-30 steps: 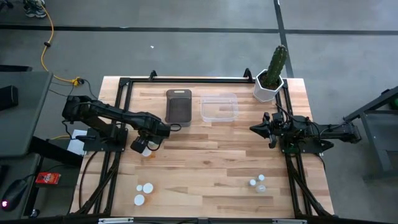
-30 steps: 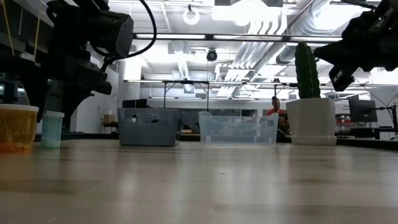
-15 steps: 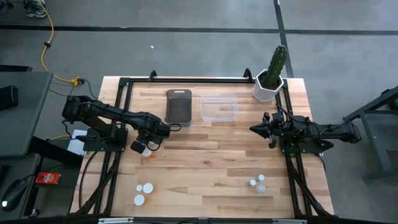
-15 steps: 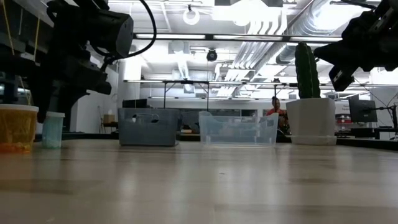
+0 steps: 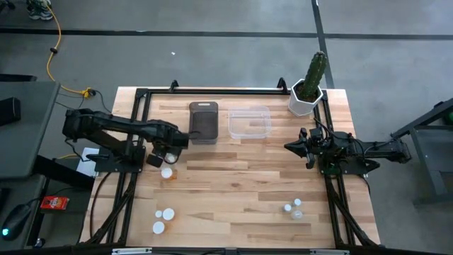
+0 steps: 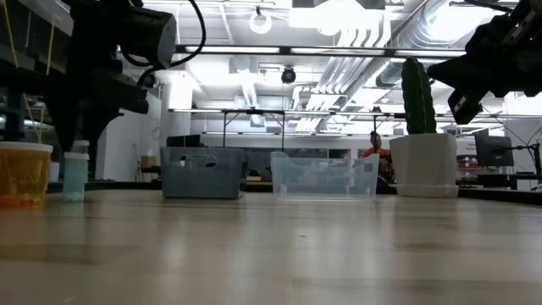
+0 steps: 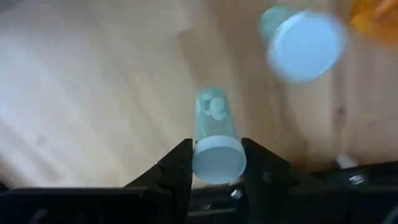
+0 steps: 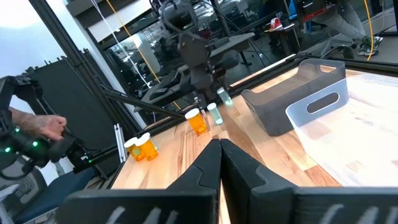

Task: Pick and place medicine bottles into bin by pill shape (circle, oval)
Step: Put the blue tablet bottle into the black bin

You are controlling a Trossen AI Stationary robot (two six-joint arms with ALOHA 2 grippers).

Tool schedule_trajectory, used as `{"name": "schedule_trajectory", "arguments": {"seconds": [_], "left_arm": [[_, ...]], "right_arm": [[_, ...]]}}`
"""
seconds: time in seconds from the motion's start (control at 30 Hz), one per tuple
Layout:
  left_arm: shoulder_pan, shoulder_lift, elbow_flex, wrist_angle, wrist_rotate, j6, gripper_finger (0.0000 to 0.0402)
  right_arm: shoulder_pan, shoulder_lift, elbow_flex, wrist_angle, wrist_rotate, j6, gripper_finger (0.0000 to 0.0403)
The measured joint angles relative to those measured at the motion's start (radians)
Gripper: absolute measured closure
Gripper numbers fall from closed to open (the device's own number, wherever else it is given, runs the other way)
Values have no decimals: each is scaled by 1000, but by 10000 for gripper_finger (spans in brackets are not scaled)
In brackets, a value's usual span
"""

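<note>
Here the left gripper [image 7: 216, 163] is clamped on a clear bottle [image 7: 216, 138], its two dark fingers [image 7: 180, 171] pressing the white-capped end from both sides, with white round pills showing through the body. In the high view that gripper [image 5: 160, 154] sits over the left part of the table [image 5: 233, 184], just left of the dark bin [image 5: 203, 120]. Another clear bottle [image 5: 166, 172] stands on the wood just near of it, with an orange one [image 5: 170, 176] touching or almost touching it. Three white-capped bottles [image 5: 165, 217] stand at the near left, and three more [image 5: 293, 207] at the near right. The clear bin [image 5: 249, 122] lies right of the dark one, near the far edge, and a cactus pot [image 5: 306, 97] stands in the far right corner. The right gripper [image 5: 300, 146] waits above the right side of the table, its fingers [image 8: 205, 167] pressed together and empty. From table height, an orange bottle [image 6: 20, 174] and a clear one [image 6: 74, 175] stand at the left.
</note>
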Motion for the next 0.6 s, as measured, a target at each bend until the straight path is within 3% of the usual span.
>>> {"name": "schedule_trajectory", "arguments": {"seconds": [0.2, 0.3, 0.47, 0.6], "left_arm": [[77, -88, 50, -58, -121, 0, 291], [97, -127, 123, -70, -124, -3, 289], [101, -191, 280, -14, -11, -68, 288], [101, -265, 317, 217, 141, -188, 287]], "right_arm": [[0, 0, 0, 0, 0, 0, 402], [0, 0, 0, 0, 0, 0, 402], [0, 0, 0, 0, 0, 0, 402], [0, 0, 0, 0, 0, 0, 402]]}}
